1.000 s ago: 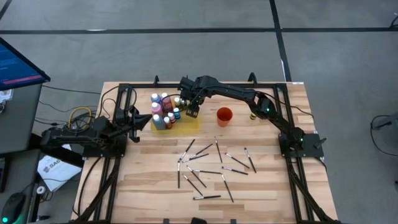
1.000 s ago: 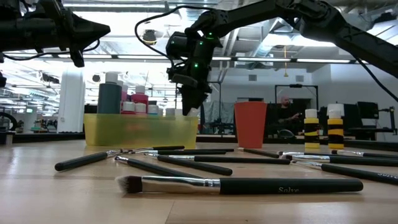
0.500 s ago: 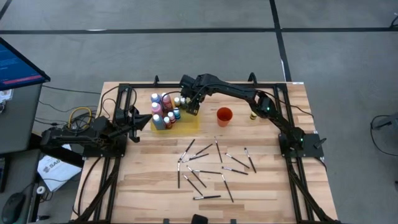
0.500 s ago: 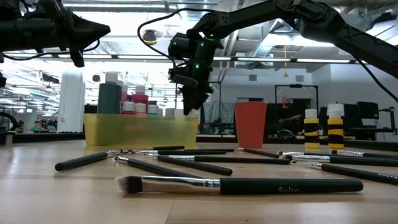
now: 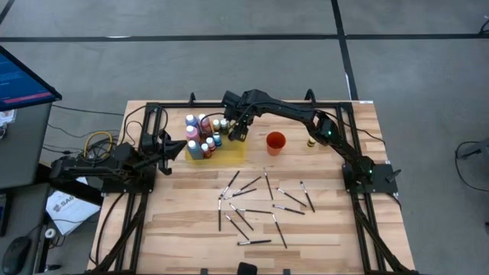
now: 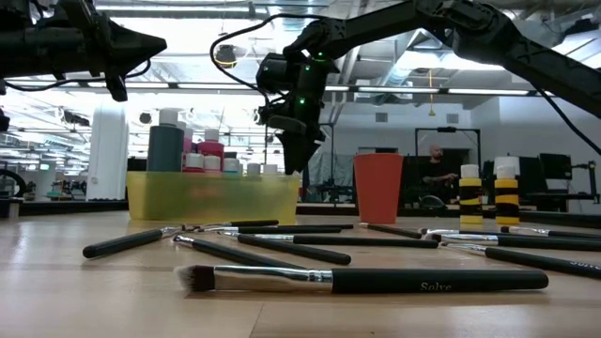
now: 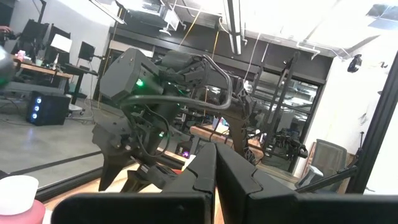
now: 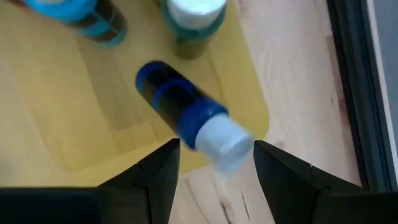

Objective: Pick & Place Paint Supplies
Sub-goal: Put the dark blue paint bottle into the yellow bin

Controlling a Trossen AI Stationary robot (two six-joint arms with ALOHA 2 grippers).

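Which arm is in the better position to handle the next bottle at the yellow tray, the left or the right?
Probably the right. The right gripper hangs open above the yellow tray, with a blue bottle between its fingers. The left gripper is shut and waits beside the tray.

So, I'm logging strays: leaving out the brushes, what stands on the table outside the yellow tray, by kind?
Orange cup: 1
Yellow-and-black bottles: 2
Total: 3
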